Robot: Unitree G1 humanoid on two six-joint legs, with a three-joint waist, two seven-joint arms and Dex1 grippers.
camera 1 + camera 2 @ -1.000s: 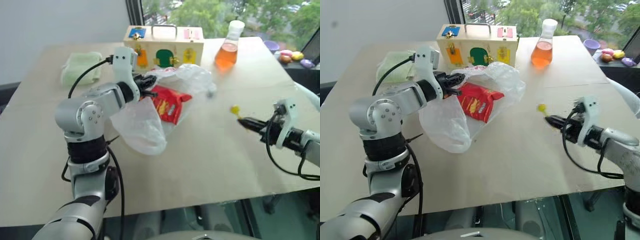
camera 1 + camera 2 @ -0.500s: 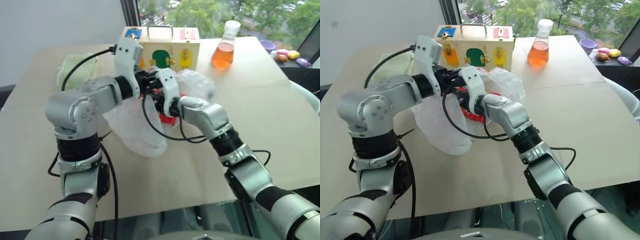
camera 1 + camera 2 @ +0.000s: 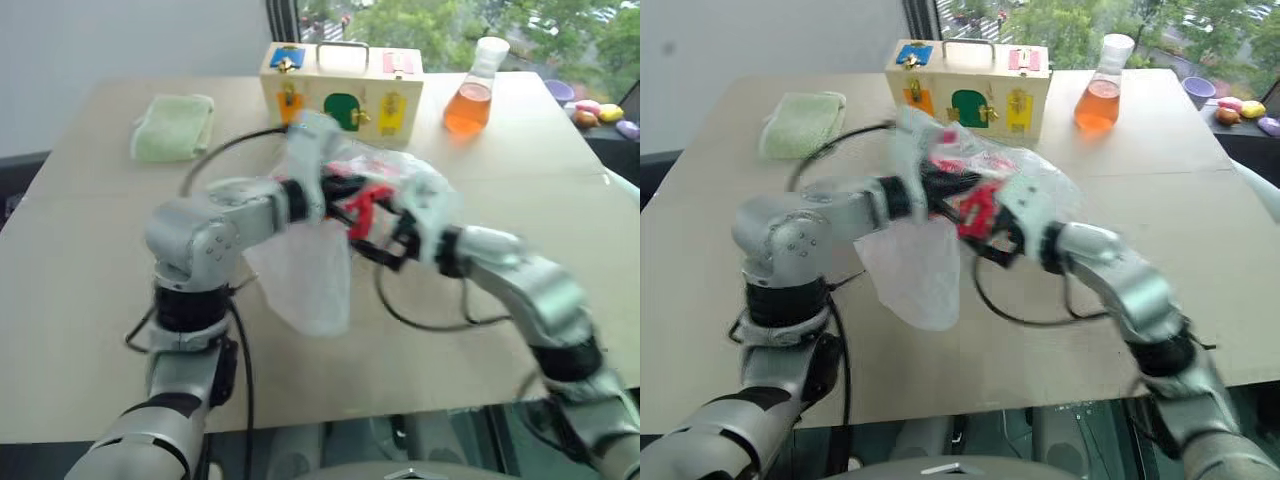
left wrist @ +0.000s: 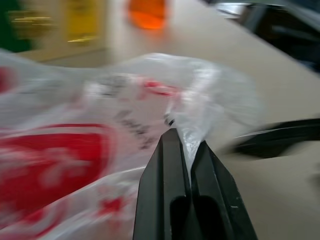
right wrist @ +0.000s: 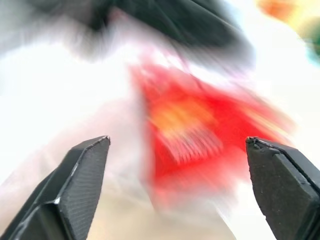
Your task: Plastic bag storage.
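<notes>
the plastic bag (image 3: 330,250) was held raised over the middle of the table (image 3: 90,270), a fold of its edge pinched between the clenched jaws of the left gripper (image 4: 182,142). the right gripper (image 5: 177,145) was spread wide and empty, aimed at a red packet (image 5: 200,130) that seemed, through the blur, to lie against the film. storage was judged well under way, though the bag was neither folded nor put away.
</notes>
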